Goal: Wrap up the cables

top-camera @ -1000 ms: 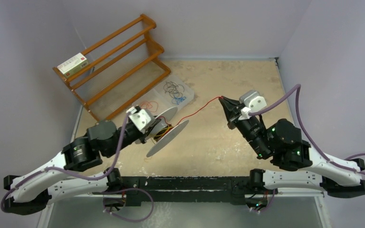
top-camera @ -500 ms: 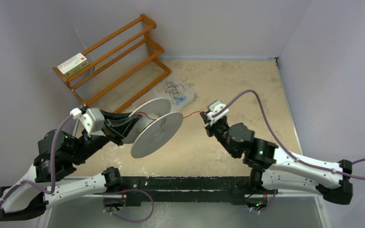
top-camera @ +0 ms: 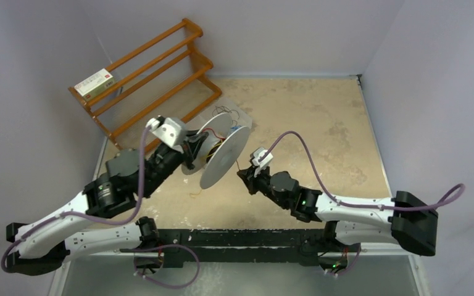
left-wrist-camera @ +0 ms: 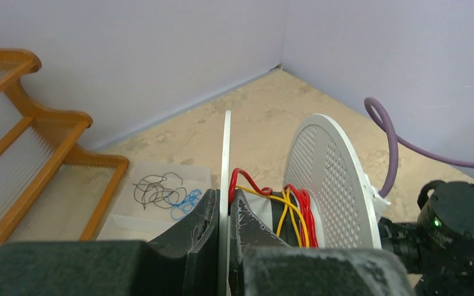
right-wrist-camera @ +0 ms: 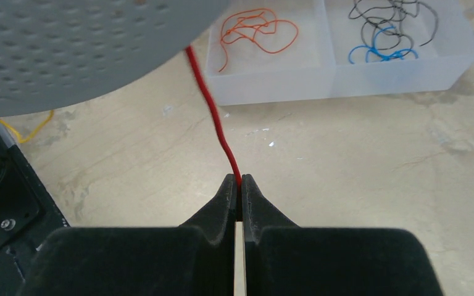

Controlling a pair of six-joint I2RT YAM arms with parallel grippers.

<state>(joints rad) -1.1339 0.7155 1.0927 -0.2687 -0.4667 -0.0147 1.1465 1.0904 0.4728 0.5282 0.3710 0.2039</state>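
Observation:
My left gripper (left-wrist-camera: 225, 203) is shut on one flange of a white spool (top-camera: 224, 157) and holds it above the table; it also shows in the top view (top-camera: 192, 150). Red and yellow cable turns (left-wrist-camera: 296, 213) sit on the spool's hub between the thin flange (left-wrist-camera: 226, 154) and the perforated flange (left-wrist-camera: 330, 179). My right gripper (right-wrist-camera: 239, 180) is shut on the red cable (right-wrist-camera: 213, 117), which runs up behind the spool's flange (right-wrist-camera: 68, 49). In the top view the right gripper (top-camera: 242, 176) is just right of the spool, low over the table.
A clear two-part tray (right-wrist-camera: 333, 58) holds an orange cable (right-wrist-camera: 256, 28) and black and blue cables (right-wrist-camera: 389, 31); it also shows in the left wrist view (left-wrist-camera: 160, 194). A wooden rack (top-camera: 148, 80) with a small box (top-camera: 95, 82) stands at the back left. A purple hose (left-wrist-camera: 389, 139) loops nearby.
The left arm has turned and lifted the spool a little. The right arm has stretched low and leftward, bringing its gripper with the red cable close under the spool.

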